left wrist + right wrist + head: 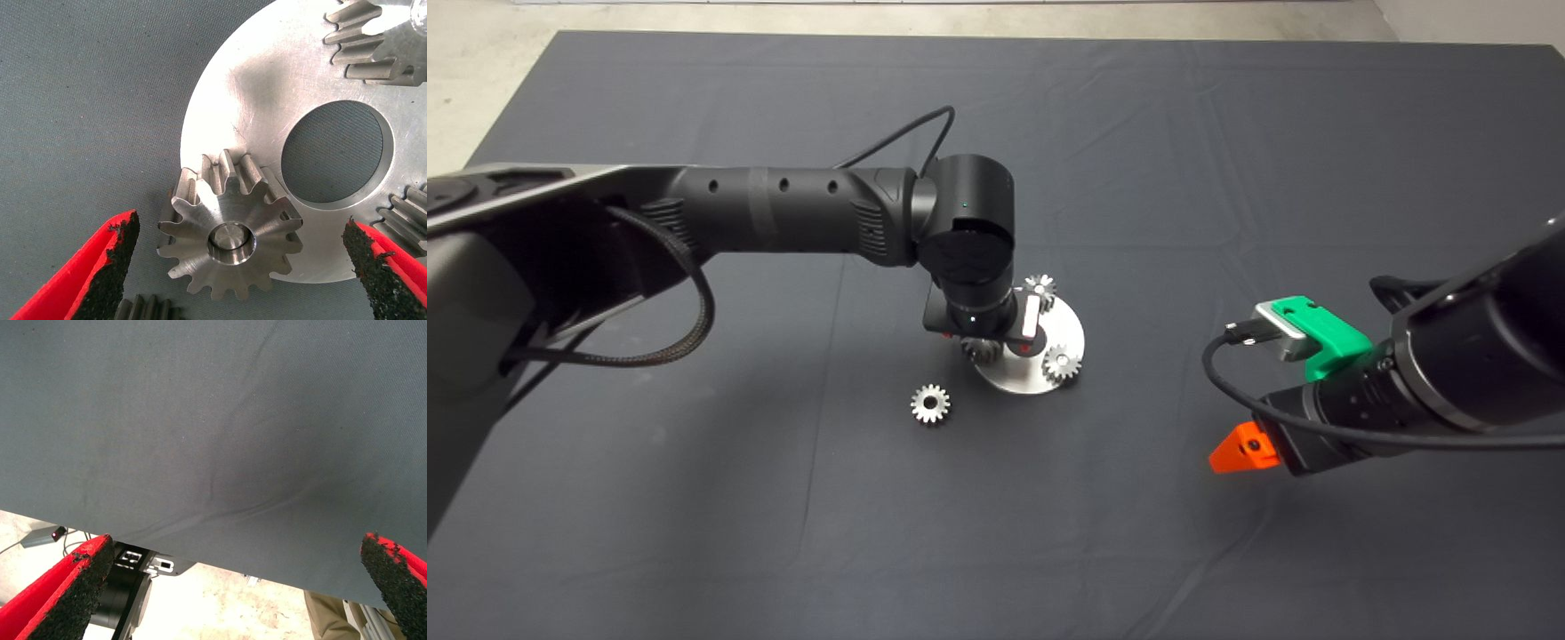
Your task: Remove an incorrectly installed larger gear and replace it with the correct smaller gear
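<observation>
The larger gear (227, 237) sits on a peg at the rim of a round metal plate (267, 93), partly overhanging the plate's edge. It lies between the two pads of the left hand (240, 267), which hangs directly over it with its fingers (110, 263) spread wide apart and touching nothing; each pad stands clear of the teeth. In the head view the left hand (996, 342) and its wrist cover most of this gear, so only a few dark teeth show beneath it (980, 349).

Two more gears are mounted on the plate (1040, 378): one at the side toward the far edge of the worktop (1040, 286), one at the side toward the right edge (1062, 363). A large round hole (333, 153) opens in the plate's middle, between the three gears.

The smaller gear (930, 404) lies flat on the mat (783, 516), just off the plate toward the near left, apart from everything; its teeth show at the edge of the left wrist view (143, 310).

The right hand (1240, 449) hovers well to the right of the plate, fingers (67, 593) wide apart and empty. Beyond the mat's edge its wrist view shows floor and a person's leg (327, 617).
</observation>
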Available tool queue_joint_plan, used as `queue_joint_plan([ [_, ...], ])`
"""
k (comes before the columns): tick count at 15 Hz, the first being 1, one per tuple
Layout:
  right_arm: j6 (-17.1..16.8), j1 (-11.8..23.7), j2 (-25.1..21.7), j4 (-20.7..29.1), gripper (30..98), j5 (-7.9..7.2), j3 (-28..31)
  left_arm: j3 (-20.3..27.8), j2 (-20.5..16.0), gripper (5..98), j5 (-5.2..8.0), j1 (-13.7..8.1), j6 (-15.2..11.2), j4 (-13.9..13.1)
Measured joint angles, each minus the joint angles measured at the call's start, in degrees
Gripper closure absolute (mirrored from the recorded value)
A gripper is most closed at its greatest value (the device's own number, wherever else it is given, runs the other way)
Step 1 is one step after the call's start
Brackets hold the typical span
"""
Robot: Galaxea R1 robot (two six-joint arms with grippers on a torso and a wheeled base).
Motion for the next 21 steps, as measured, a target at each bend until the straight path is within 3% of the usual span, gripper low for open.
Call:
queue_joint_plan([
  [7,0.00,0.00,0.00,0.02,30.8,0.00,0.00,0.00,-0.01,25.7,0.11,0.74,-0.17,0.20],
  [11,0.00,0.00,0.00,0.02,30.8,0.00,0.11,0.00,-0.01,25.7,0.13,2.39,-0.16,0.29],
  [15,0.00,0.00,0.00,0.02,30.8,0.00,0.11,-0.07,-0.01,25.7,0.16,2.34,0.26,2.55],
  [21,-0.01,0.00,0.01,0.02,30.8,0.00,0.11,-0.83,0.18,25.7,0.88,1.93,1.74,2.93],
])
